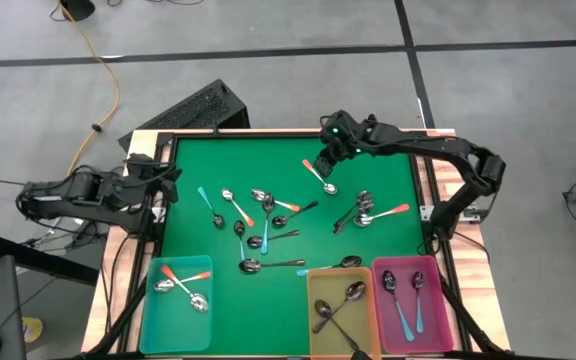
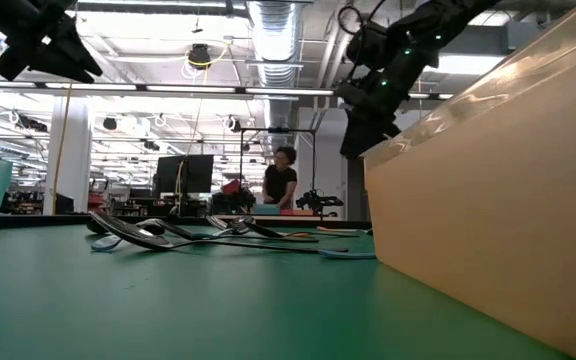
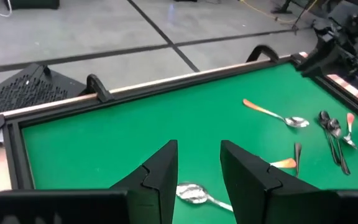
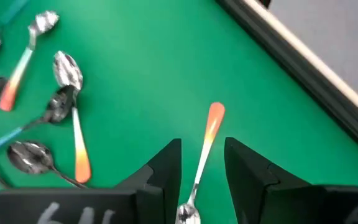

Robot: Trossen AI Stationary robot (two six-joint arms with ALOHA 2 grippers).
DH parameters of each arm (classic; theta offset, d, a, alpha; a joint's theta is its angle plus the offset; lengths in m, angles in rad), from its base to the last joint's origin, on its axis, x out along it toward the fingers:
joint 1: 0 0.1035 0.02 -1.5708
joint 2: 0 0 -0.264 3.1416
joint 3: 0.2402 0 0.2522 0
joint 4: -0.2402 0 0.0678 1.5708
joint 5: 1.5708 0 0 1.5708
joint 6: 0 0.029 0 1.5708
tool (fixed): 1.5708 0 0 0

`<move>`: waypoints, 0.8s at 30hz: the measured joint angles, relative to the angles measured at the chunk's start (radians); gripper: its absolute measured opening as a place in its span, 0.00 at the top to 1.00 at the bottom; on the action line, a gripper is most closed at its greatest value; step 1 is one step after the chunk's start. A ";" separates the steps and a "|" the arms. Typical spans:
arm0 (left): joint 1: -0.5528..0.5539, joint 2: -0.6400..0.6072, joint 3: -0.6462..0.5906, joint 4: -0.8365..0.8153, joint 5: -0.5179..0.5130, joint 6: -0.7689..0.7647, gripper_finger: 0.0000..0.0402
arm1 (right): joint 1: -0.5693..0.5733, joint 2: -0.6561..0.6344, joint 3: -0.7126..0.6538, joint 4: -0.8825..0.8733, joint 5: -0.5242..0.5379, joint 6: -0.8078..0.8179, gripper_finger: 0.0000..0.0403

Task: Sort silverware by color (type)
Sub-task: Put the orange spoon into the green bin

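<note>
Right end effector (image 4: 202,165) hangs over the far middle of the green bench (image 1: 368,160), fingers spread, straddling an orange-handled spoon (image 1: 320,176) that lies flat on the mat; no finger visibly touches it. Left end effector (image 3: 197,168) waits at the bench's left edge, fingers parted, holding nothing. Most remaining silverware (image 1: 263,215) lies scattered across the bench centre, with a smaller cluster (image 1: 368,212) to the right. Orange-handled spoons lie in the teal bin (image 1: 180,300), dark-handled spoons in the yellow bin (image 1: 313,300), and blue-handled spoons in the pink bin (image 1: 443,300).
</note>
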 joint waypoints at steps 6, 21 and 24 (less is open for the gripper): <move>0.000 0.000 -0.015 -0.055 0.009 -0.012 0.74 | 0.050 0.123 0.083 -0.039 0.002 -0.016 0.56; 0.000 0.001 -0.078 -0.046 0.054 -0.069 0.74 | 0.057 0.281 0.182 -0.310 0.083 0.103 0.45; 0.000 0.001 -0.078 -0.035 0.054 -0.060 0.74 | 0.058 0.281 0.182 -0.328 0.083 0.135 0.46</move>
